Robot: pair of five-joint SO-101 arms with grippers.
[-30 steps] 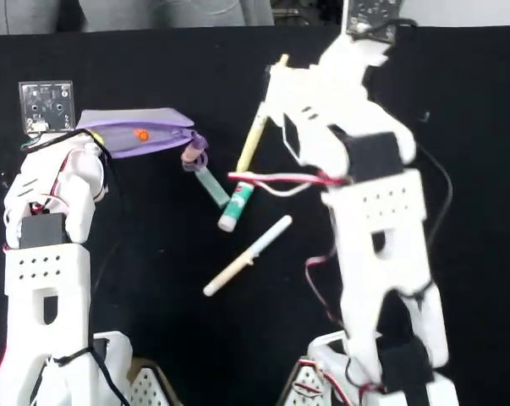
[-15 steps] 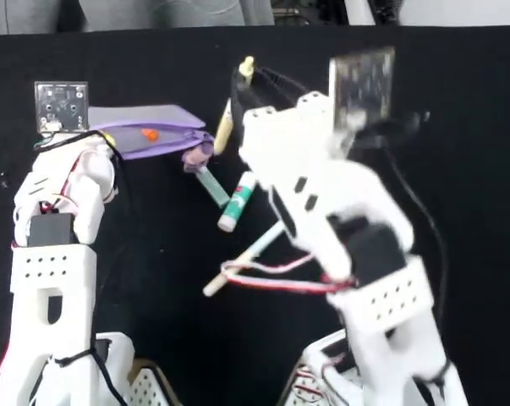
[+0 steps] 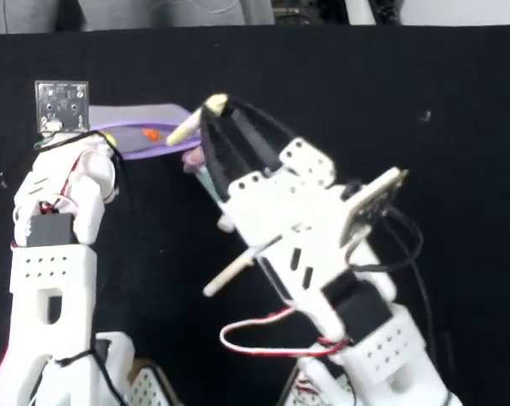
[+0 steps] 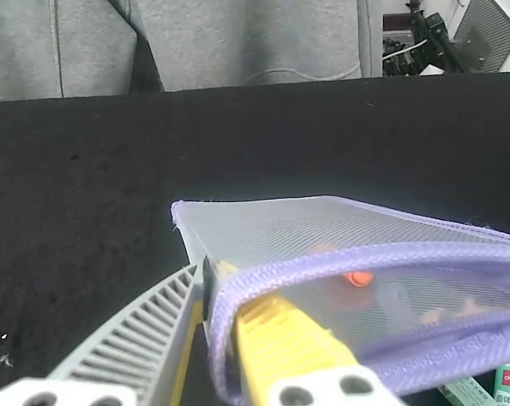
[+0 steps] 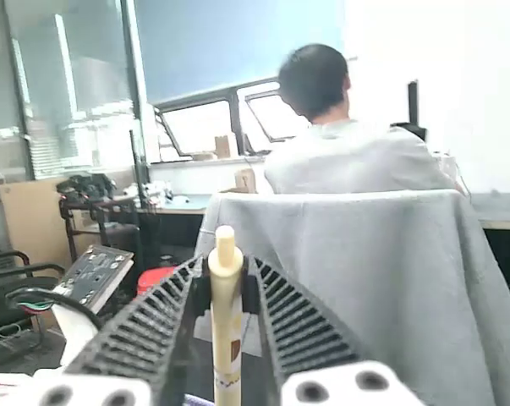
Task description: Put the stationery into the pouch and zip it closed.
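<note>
The pouch [image 3: 149, 127] lies in the upper left of the high view, close to the far edge of the black table [image 3: 457, 127], with its long side along that edge. The left gripper [image 3: 106, 139] is pinching the pouch's lip. Its wrist view shows the yellow finger [image 4: 280, 338] inside the purple zipper edge and the grey finger [image 4: 145, 338] outside against the mesh, which props the mouth open. A small orange thing [image 4: 356, 277] shows through the mesh. The right gripper [image 3: 205, 118] is at upper centre, just beside the pouch's right end. Its black fingers [image 5: 166, 313] are clamped on a cream pen [image 3: 191, 127] that slants down-left, and the pen's lower end overlaps the pouch's lip. In the right wrist view the pen [image 5: 225, 313] stands straight between the two fingers. The right arm lies diagonally from lower right to upper centre and covers much of the middle of the table. Under and beside it are a second pen [image 3: 229, 275], lying loose left of centre, and a teal stick [image 3: 207, 182] just below the pouch's end, partly hidden by the arm. A strip of bare table runs between the two arms. The widest open room is the whole right side and the upper right.
</note>
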